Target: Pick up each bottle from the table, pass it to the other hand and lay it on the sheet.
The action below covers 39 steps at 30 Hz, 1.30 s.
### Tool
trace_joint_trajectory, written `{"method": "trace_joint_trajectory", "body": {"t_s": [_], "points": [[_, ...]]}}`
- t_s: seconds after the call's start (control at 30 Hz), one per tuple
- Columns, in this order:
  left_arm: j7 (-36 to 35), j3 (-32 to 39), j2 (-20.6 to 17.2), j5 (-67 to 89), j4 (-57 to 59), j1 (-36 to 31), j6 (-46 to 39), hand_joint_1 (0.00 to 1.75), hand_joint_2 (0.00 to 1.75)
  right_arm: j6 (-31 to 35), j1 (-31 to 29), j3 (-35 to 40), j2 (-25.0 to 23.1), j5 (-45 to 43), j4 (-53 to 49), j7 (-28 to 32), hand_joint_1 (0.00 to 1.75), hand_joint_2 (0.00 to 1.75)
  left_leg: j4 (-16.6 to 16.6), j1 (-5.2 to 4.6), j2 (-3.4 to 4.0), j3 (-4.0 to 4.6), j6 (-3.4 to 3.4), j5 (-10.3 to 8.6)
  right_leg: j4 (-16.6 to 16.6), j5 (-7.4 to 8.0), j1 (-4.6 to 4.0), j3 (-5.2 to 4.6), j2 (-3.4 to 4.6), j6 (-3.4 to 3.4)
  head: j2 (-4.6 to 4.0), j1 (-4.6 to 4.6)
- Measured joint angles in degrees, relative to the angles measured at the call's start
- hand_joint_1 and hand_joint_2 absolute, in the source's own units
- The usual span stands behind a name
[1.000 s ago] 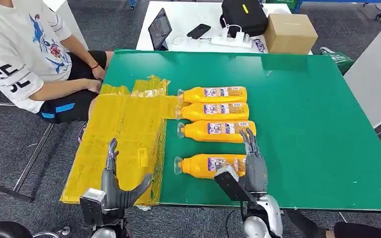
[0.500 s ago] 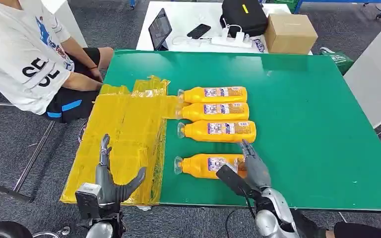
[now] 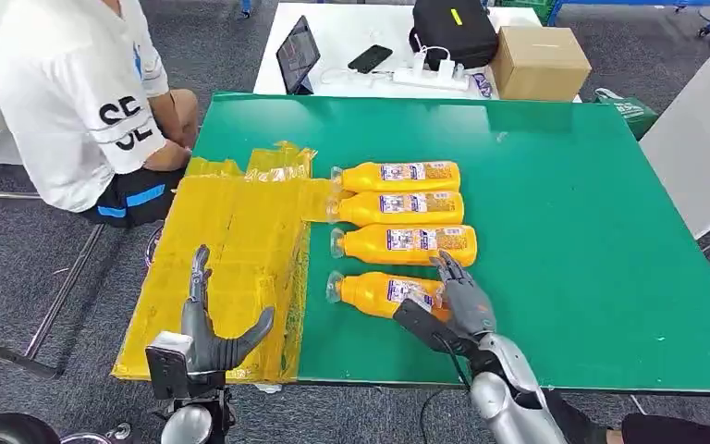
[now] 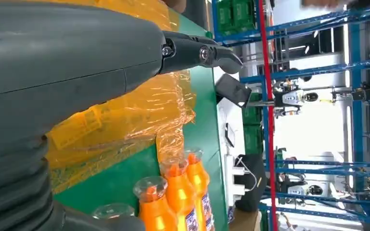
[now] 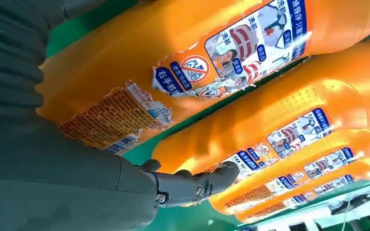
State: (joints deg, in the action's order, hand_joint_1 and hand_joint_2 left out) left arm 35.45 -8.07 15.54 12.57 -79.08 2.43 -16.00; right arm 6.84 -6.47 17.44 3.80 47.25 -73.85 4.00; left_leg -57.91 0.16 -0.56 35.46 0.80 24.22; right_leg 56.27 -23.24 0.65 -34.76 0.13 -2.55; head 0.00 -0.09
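Orange bottle (image 3: 384, 293) nearest robot lies on green desk (image 3: 564, 231), right robot hand (image 3: 458, 301) resting on its base end w/ fingers spread, grip unclear. Left robot hand (image 3: 211, 328) open over yellow sheet (image 3: 231, 240).

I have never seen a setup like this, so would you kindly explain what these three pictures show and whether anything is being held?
This is a humanoid robot with two arms. The wide picture comes from its head, looking down at a green table. The other two come from cameras at its wrists, so they look turned. Four orange bottles lie side by side; a yellow sheet lies beside them. The right hand rests over the nearest bottle, fingers on it, but a firm grip is not clear. The left hand is open above the sheet, holding nothing. A person sits beside the table.
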Motion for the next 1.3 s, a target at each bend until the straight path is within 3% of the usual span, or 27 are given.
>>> {"method": "trace_joint_trajectory", "body": {"t_s": [0.37, 0.6, 0.67, 0.73, 0.77, 0.9, 0.97, 1.03, 1.3], "points": [[-0.26, 0.15, 0.02, -0.11, 3.06, -1.78, 1.36, 0.0, 1.75, -8.09, -6.04, 5.33, 4.53, -2.58, 4.2, -3.8, 0.0, 1.75, 0.0, 0.0, 0.09, -0.53, 0.01, 0.04, -0.03, 0.01, -0.01, 0.46, 0.15, 0.0, 0.0, 0.0], [-0.26, 0.26, 0.15, -0.31, 4.52, -2.12, 1.62, 0.0, 1.75, -9.51, -7.65, 7.74, 6.36, -3.82, 5.24, -4.74, 0.02, 1.75, 0.0, -0.01, 0.07, -0.73, 0.02, 0.04, -0.04, 0.01, 0.0, 0.67, 0.15, -0.01, 0.0, 0.0], [-0.28, 0.28, 0.15, -0.37, 4.98, -2.3, 1.64, 0.0, 1.75, -9.99, -7.96, 8.37, 6.84, -4.83, 5.29, -5.57, 0.17, 1.75, 0.0, -0.01, 0.07, -0.81, 0.02, 0.04, -0.05, 0.01, 0.0, 0.72, 0.15, -0.01, 0.0, 0.0], [-0.28, 0.28, 0.17, -0.35, 5.27, -2.45, 1.64, 0.0, 1.75, -10.4, -8.14, 9.03, 7.45, -5.62, 5.27, -6.34, 0.61, 1.75, 0.0, -0.01, 0.06, -0.86, 0.02, 0.04, -0.06, 0.01, 0.0, 0.78, 0.15, -0.01, 0.0, 0.0], [-0.28, 0.28, 0.17, -0.37, 5.46, -2.52, 1.62, 0.0, 1.75, -10.79, -8.18, 9.38, 7.96, -6.03, 5.27, -6.66, 1.29, 1.75, 0.0, -0.01, 0.05, -0.86, 0.02, 0.04, -0.07, 0.01, 0.0, 0.79, 0.15, -0.01, 0.0, 0.0], [-0.31, 0.31, 0.2, -0.48, 6.12, -2.72, 1.64, 0.0, 1.75, -11.8, -8.32, 10.66, 9.77, -7.21, 4.98, -7.23, 1.55, 1.75, 0.0, -0.01, 0.05, -0.87, 0.03, 0.04, -0.08, 0.01, 0.0, 0.83, 0.15, -0.01, 0.0, -0.02], [-0.37, 0.31, 0.22, -0.52, 6.45, -2.8, 1.64, 0.0, 1.75, -11.82, -8.3, 11.17, 10.36, -7.21, 4.61, -7.45, 1.57, 1.75, 0.0, -0.01, 0.04, -0.88, 0.03, 0.04, -0.08, 0.01, 0.0, 0.83, 0.15, -0.01, 0.0, 0.0], [-0.42, 0.33, 0.26, -0.59, 6.75, -2.8, 1.68, 0.0, 1.75, -11.8, -8.27, 11.76, 10.73, -7.04, 4.17, -7.8, 1.71, 1.75, 0.0, -0.01, 0.03, -0.87, 0.03, 0.04, -0.08, 0.01, 0.0, 0.83, 0.15, -0.01, 0.0, 0.0], [-0.42, 0.33, 0.31, -0.61, 7.82, -3.25, 1.6, 0.0, 1.75, -11.8, -7.86, 12.91, 12.02, -7.06, 2.84, -8.87, 1.75, 1.75, -0.01, -0.01, 0.05, -0.86, 0.04, 0.06, -0.07, 0.0, 0.0, 0.79, 0.17, -0.02, 0.0, 0.0]]}}
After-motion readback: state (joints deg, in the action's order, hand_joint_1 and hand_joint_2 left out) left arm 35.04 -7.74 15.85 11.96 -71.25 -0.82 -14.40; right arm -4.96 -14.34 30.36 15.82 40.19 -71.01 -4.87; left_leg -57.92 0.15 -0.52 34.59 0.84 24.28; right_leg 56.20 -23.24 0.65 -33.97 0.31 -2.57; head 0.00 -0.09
